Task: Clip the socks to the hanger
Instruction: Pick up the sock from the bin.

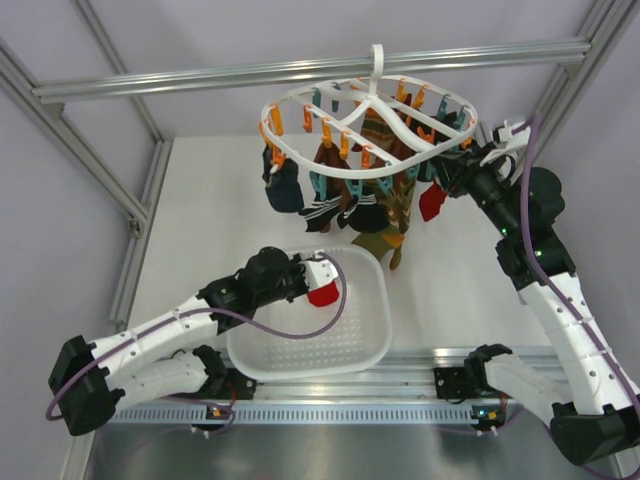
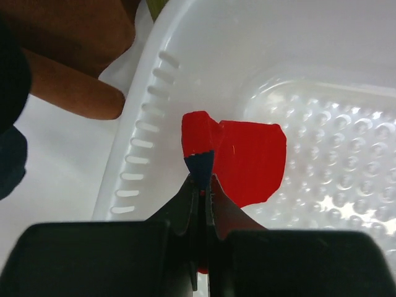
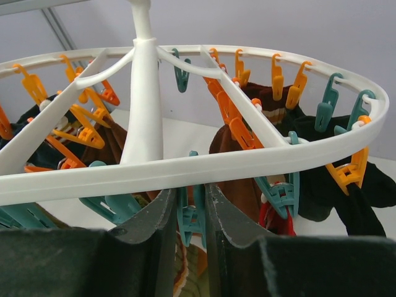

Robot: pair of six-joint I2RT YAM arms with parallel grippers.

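**Red sock [image 2: 250,158] pinched in the left gripper [image 2: 201,178]; second red sock [image 1: 432,202] clipped on the hanger [image 3: 142,111]**

The red sock is held by its edge between the fingers of the left gripper, which are closed narrowly on the fabric. A small dark blue patch of the sock is seen right at the fingertips, and the rest of the red cloth is spread just beyond them and slightly to their right. The white perforated basket [image 1: 300,350] lies directly beneath this hand, and its slotted wall is seen to the left of the fingers. Brown fabric [image 2: 74,68] hangs farther ahead and to the left, outside the basket wall.

The right gripper [image 3: 190,197] is raised to the right side of the hanger, just under the white ring. A teal clip [image 3: 190,224] is enclosed between its fingers; the gap is narrow and the pads appear to be pressed on the clip's sides. The second red sock is seen hanging from another teal clip [image 3: 281,195] just to the right of these fingers. Dark socks [image 3: 328,185] are clipped farther right, and brown socks [image 3: 244,185] hang just ahead of the fingers.
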